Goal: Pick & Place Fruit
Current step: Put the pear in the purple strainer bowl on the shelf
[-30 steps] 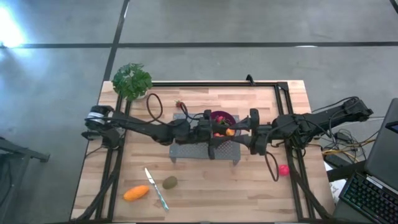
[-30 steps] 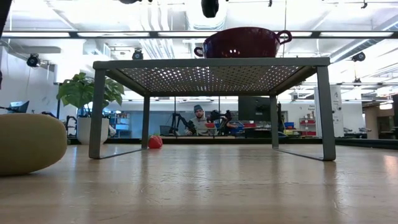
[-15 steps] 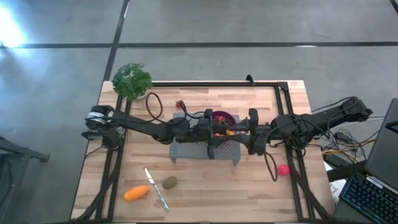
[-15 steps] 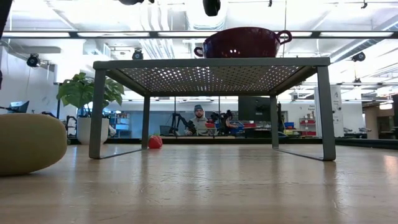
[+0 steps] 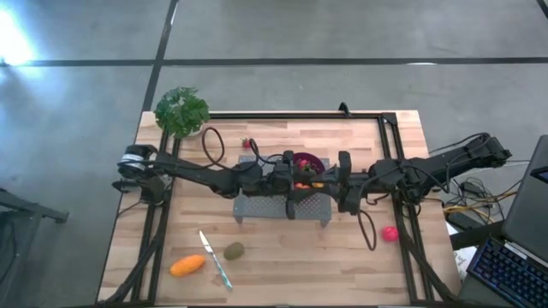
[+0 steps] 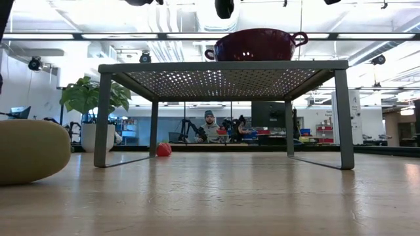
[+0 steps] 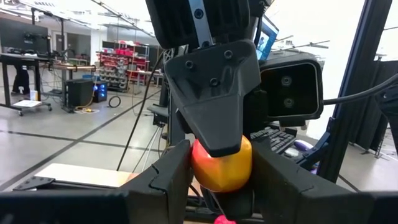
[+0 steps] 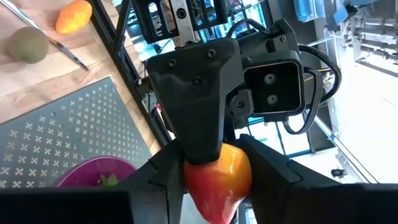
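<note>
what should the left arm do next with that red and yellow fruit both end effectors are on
Probably open the left end effector and let go. The red-and-yellow rounded fruit is pinched from both sides at once, with the right end effector closed against it above the purple bowl, so the right arm looks ready to carry it alone.

A red-and-yellow fruit (image 7: 221,165) is seen between dark grey fingers (image 7: 168,180), its skin shading from red on one side to orange-yellow on the other. The bowl (image 6: 256,44) is coloured deep maroon, purple-pink inside, and is set on a grey metal rack (image 5: 282,205) perforated with a regular pattern of small cross-shaped holes. The table (image 5: 282,257) is made of pale wood in lengthwise strips and is framed in black. An orange fruit (image 5: 187,265), a brown-green oval fruit (image 5: 233,251), a pink-red ball (image 5: 390,233) and a small red strawberry (image 6: 163,149) are shown. The plant (image 5: 181,111) is leafy green.
</note>
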Robot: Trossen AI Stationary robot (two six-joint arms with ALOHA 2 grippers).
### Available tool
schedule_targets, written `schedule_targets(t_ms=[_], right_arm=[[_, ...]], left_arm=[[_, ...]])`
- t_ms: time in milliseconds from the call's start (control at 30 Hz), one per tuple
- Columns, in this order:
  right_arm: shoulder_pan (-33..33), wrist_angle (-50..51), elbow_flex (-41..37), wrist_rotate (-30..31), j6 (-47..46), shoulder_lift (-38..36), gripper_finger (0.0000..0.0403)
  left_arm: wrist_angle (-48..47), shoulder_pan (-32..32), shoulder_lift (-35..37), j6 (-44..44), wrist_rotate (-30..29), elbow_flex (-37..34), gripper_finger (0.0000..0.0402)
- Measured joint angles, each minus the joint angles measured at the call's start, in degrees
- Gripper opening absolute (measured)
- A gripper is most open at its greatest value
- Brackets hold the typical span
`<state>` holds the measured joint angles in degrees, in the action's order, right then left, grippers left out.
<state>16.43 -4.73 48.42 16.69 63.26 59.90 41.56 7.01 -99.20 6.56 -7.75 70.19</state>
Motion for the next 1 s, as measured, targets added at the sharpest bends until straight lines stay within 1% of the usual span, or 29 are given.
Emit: schedule_targets(t_ms=[67,300,600,700,867,967,1000], right_arm=[[0.0,0.0,0.0,0.0,0.0,0.0,0.0125],[0.0,-0.1,0.0,0.0,-0.4,-0.1,0.0146],[0.1,-0.1,0.0,0.0,-0.5,-0.2,0.0122],[0.1,-0.2,0.0,0.0,-1.6,-0.2,0.0129],[0.1,-0.2,0.0,0.0,-2.8,-0.3,0.0139],[0.1,-0.2,0.0,0.3,-5.2,-0.3,0.0129],[0.1,-0.2,0.0,1.0,-6.4,-0.3,0.0125]], left_arm=[[0.0,0.0,0.0,0.0,0.0,0.0,0.0154],[0.1,0.0,0.0,-0.1,0.0,0.0,0.0154],[0.1,0.0,0.1,0.8,0.8,0.0,0.0159],[0.0,0.0,0.1,-0.4,2.5,0.0,0.0183],[-0.6,0.0,0.3,-2.7,3.8,0.0,0.0253],[-5.1,0.0,2.3,-6.7,3.4,0.0,0.0290],[-7.5,0.0,3.4,-8.8,1.9,0.0,0.0299]])
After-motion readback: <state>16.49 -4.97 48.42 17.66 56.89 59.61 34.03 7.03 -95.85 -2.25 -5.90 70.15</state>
